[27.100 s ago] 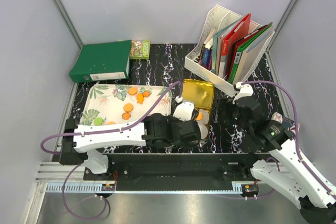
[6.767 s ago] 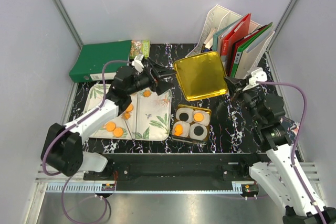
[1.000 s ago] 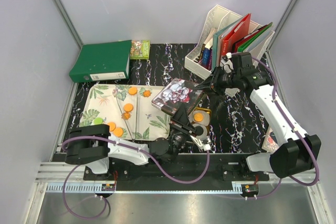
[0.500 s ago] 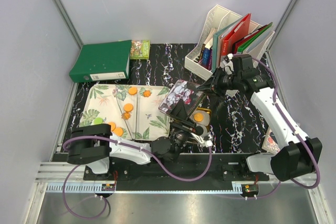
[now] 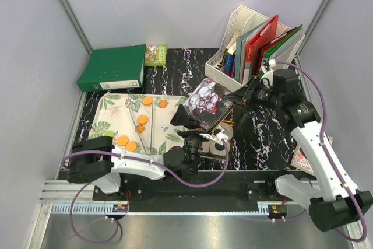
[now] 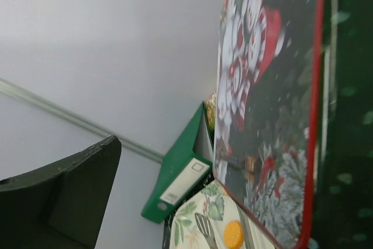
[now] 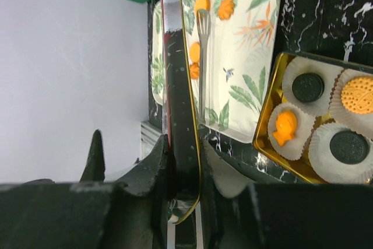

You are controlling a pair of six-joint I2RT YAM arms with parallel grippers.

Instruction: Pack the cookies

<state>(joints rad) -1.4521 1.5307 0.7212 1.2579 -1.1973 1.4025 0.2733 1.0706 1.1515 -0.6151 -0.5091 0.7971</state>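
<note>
Biggest worry for me: the right end effector (image 7: 180,164) is clamping the lid (image 5: 208,102) by one edge only, and the lid is hanging steeply tilted, almost on edge, above the tin (image 7: 267,109). With a pinch that narrow, I'm guessing the lid is free to swing or slide in the grip. If it does, it's dropping straight onto the paper cups (image 7: 319,154) and scattering what's inside.

The left end effector (image 5: 189,119) is standing wide open, gripping nothing, and it's sitting just beside the lid's face. Any sideways nudge from that arm is probably knocking the lid crooked.

Lowering it skewed is the other risk: a corner is catching a cup rim instead of seating on the tin.

As for the cookies (image 7: 307,87), four are sitting in the tin, one per cup, two black and two orange. More orange ones (image 5: 141,119) are lying loose on the floral tray (image 5: 169,129) to the left, so closing now is maybe leaving those unpacked.

The surface (image 5: 262,138) is looking like black marble with white veining. A green binder (image 5: 113,67) and a snack packet (image 5: 155,54) are lying at the back left, and a white file rack (image 5: 221,62) full of coloured folders is standing at the back right. Plain pale walls (image 5: 192,10) are boxing everything in.
</note>
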